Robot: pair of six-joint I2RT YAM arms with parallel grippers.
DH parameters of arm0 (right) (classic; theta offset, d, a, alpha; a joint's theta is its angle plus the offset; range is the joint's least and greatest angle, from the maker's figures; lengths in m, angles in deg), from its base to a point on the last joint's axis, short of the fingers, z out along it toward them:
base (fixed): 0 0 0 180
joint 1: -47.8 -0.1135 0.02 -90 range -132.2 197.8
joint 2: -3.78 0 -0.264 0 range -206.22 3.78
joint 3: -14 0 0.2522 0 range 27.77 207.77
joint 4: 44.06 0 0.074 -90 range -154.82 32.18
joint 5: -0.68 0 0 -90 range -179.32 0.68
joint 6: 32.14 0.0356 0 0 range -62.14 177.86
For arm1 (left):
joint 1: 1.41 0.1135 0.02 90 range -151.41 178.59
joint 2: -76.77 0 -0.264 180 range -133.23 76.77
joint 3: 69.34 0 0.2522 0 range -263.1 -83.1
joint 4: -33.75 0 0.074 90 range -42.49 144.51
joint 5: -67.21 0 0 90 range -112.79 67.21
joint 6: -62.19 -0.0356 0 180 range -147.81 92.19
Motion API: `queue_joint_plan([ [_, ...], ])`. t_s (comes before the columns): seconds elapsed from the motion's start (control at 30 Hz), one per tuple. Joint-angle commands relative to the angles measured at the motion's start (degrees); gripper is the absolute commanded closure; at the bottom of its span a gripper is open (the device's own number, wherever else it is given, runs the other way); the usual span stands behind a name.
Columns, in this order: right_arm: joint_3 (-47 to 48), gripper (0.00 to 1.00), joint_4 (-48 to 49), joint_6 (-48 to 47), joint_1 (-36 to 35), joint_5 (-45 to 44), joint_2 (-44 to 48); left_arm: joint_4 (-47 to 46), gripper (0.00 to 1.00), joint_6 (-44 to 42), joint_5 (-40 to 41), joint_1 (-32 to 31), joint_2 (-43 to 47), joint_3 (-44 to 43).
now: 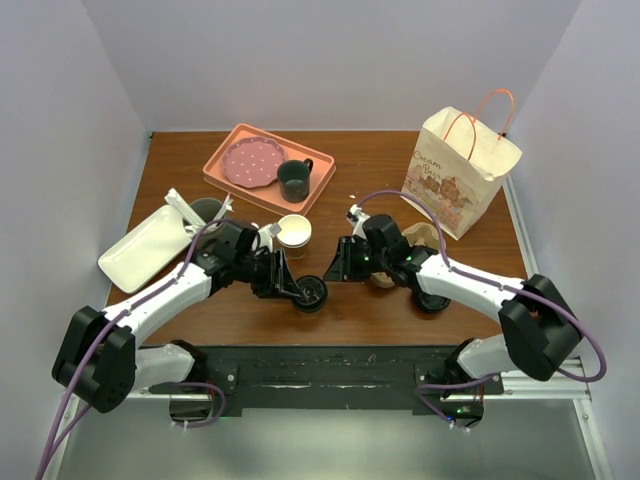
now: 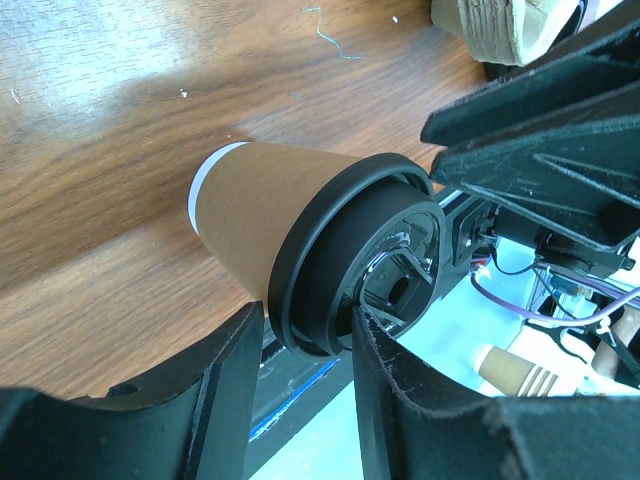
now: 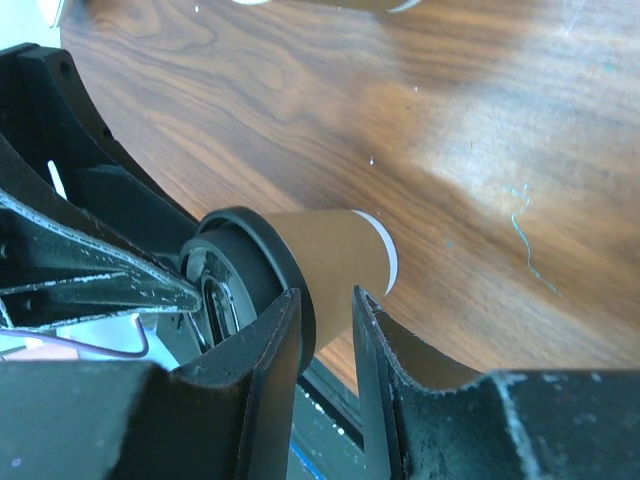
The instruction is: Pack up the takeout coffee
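Observation:
The takeout coffee (image 1: 311,293), a tan paper cup with a black lid, stands upright just above the table's near edge between both arms. My left gripper (image 1: 294,284) reaches it from the left. In the left wrist view the cup (image 2: 255,215) points away and my left gripper (image 2: 305,322) is partly open across the lid rim, one finger under the rim and one against the lid top. My right gripper (image 1: 339,268) comes in from the right. In the right wrist view the cup (image 3: 325,250) sits just past my right gripper (image 3: 325,303), whose narrowly parted jaws straddle the rim edge.
A printed paper bag (image 1: 460,175) with orange handles stands at the back right. A pink tray (image 1: 215,172) at the back holds a dotted plate (image 1: 252,160) and a dark green mug (image 1: 294,180). A white rectangular dish (image 1: 150,247) lies at the left, an open pale cup (image 1: 293,230) in the middle.

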State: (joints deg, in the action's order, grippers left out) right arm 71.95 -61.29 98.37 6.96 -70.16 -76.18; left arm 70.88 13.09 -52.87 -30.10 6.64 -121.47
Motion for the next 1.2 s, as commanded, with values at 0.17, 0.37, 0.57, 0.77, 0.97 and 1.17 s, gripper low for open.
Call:
queue_joint_plan([
  [0.17, -0.1, 0.68, 3.2, -2.0, -0.3, 4.9, -3.1, 9.7, 0.56, -4.6, 12.8, -0.3, -3.6, 3.7],
  [0.37, 0.0, 0.68, 4.1, -1.2, -0.2, 4.8, -1.1, 9.7, 0.56, -4.7, 12.8, -0.3, -3.5, 3.7],
  [0.57, 2.1, 0.67, 1.1, -1.5, -0.2, 3.3, 0.9, 9.8, 0.56, -4.7, 12.7, -0.3, -3.5, 3.7],
  [0.77, 2.8, 0.65, 0.6, -1.5, -0.3, 3.8, 1.7, 9.7, 0.56, -4.5, 12.7, -0.3, -3.3, 3.7],
  [0.97, 3.1, 0.65, 1.4, -1.3, -0.3, 4.5, 0.8, 9.5, 0.56, -4.6, 12.5, -0.3, -3.3, 3.7],
  [1.17, 2.2, 0.65, 2.1, -1.4, -0.3, 4.1, -0.5, 9.5, 0.56, -4.6, 12.5, -0.3, -3.2, 3.7],
])
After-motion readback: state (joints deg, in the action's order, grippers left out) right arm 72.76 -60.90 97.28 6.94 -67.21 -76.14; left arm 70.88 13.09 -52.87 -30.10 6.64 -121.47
